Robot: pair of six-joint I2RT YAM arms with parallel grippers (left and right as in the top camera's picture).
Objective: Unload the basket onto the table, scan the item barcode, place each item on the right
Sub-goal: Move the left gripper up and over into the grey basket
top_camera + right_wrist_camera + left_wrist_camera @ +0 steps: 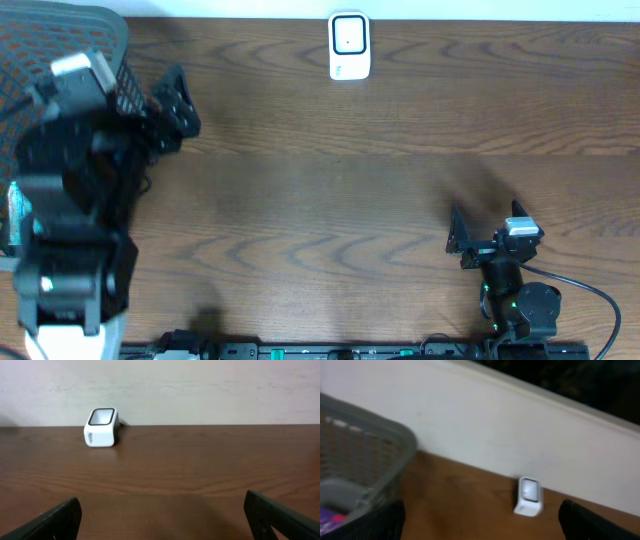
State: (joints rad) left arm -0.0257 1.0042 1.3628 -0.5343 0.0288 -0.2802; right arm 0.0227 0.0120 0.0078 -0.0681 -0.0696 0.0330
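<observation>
Basket [95, 30] at the far-left corner, half buried under the left arm [70, 230], so most of its inside is hidden. From the left wrist, only a blurred purple thing [334, 519] shows low in it, cut off by the frame; can't tell if that's the item, and no barcode can be read. The basket is grey mesh with a rounded rim. The scanner [349, 46] is a small white block, glossy, with a dark-framed window on its slanted face; it stands at the far edge of the table [330, 180] against the pale wall, middle of the width. The table is dark brown wood with flowing grain. Left pincer [482, 507] is spread wide beside the basket, nothing between its black fingers; right pincer [162, 500] is just as wide at the near right, low over bare wood, empty, well apart from the scanner.
</observation>
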